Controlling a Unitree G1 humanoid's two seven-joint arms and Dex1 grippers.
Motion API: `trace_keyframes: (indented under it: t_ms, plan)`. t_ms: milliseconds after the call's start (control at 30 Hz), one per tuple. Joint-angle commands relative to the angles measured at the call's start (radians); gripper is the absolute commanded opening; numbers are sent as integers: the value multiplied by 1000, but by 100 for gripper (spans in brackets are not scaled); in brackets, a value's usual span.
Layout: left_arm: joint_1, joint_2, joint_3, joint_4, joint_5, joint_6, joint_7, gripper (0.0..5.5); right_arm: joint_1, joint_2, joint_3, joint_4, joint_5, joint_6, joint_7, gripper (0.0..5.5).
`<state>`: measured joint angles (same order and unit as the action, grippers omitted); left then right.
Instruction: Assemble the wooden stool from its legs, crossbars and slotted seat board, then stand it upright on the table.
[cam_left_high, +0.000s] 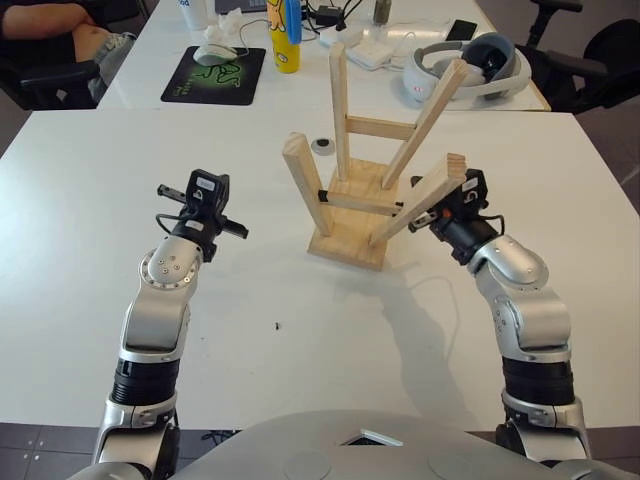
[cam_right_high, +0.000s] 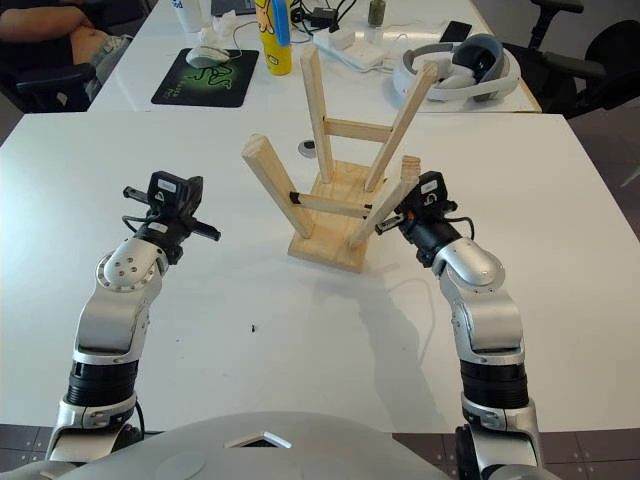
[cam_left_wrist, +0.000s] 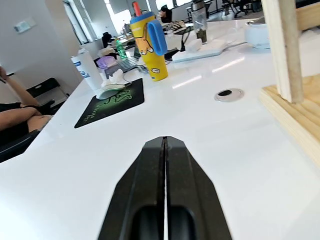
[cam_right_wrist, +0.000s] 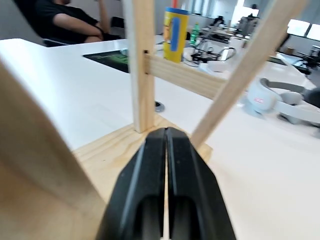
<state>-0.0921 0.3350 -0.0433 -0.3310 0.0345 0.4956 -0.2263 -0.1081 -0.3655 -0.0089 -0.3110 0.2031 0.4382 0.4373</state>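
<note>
Stool (cam_left_high: 355, 200) (legs up) sits just beside right end effector (cam_right_wrist: 165, 132), pressed together; left end effector (cam_left_wrist: 165, 141) also shut, but away from the stool.

Setting: open-plan office. White desks (cam_left_high: 100, 200) stand end to end. Upper left of the frame: mouse pad (cam_left_high: 214, 76) with mouse (cam_left_high: 214, 54). Top centre: power strip (cam_left_high: 360, 45). Upper right: headset (cam_left_high: 470, 66) and swivel chair (cam_left_high: 590, 60). Centre: cable grommet (cam_left_high: 322, 146) set in the desktop.

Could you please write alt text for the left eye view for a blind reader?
A wooden stool lies upside down on a white table, seat board flat, four legs up. The right pincer sits shut beside its nearest leg; the left pincer is shut, apart.
</note>
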Motion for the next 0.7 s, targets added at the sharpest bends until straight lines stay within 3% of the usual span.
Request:
trace_keyframes:
  t_ms: [33, 167, 300, 400, 567, 700]
  plan:
    - [17, 36, -15, 26, 6, 18, -45, 0, 2, -49, 77, 3, 7, -61, 127, 4]
    - [40, 53, 5, 29, 5, 28, -57, 0, 35, -65, 173, -84, 31, -60, 217, 4]
    - [46, 81, 29, 57, 2, 25, -78, 0, 9, 51, 379, -206, 29, 14, 186, 4]
    - [38, 92, 39, 80, 1, 17, -88, 0, -23, 114, 426, -216, 28, 45, 151, 4]
    - [67, 108, 63, 75, -5, 12, -102, 0, 63, 24, 317, -295, 26, 88, 126, 4]
    - [120, 113, 82, 56, -6, 6, -100, 0, 244, -98, 235, -493, 183, 198, 197, 4]
